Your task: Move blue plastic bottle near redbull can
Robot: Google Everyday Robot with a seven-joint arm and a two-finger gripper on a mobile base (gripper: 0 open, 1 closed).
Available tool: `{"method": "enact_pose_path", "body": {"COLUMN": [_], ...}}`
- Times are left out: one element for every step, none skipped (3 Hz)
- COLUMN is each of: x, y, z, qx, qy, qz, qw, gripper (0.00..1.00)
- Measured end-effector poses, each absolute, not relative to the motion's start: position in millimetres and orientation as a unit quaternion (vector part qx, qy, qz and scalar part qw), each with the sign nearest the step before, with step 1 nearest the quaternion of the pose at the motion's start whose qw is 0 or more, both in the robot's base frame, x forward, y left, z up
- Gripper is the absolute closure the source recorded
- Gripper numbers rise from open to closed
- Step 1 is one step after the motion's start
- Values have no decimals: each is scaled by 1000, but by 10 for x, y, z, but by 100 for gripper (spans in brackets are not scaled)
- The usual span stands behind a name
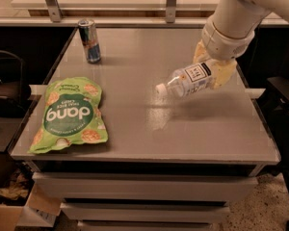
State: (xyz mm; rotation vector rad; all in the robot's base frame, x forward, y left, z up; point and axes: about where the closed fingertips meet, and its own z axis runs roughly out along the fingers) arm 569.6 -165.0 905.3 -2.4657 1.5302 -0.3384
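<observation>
The blue plastic bottle (190, 80) is clear with a white cap and a white label. It is tilted almost flat, cap pointing left and slightly down, lifted off the grey table (183, 129). My gripper (213, 67) is shut on the bottle's base end at the right of the table, its yellowish fingers (225, 72) on either side. The redbull can (89, 41) stands upright at the table's far left corner, well away from the bottle.
A green "dang" snack bag (70, 114) lies flat at the front left. A metal rail (135, 20) runs behind the table. A dark chair (5, 85) stands at the left, and another dark object (284, 100) at the right.
</observation>
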Motion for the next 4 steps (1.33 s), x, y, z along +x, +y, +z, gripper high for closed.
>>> {"method": "enact_pose_path", "body": {"x": [5953, 6147, 6352, 6611], "y": [-1321, -938, -580, -301], "z": [9123, 9108, 9091, 9079], "qx": [-864, -885, -896, -902], "qy": [469, 424, 394, 377], "qz": [-118, -118, -120, -119], "qw": [136, 153, 168, 176], "gripper": [100, 100, 100, 100]}}
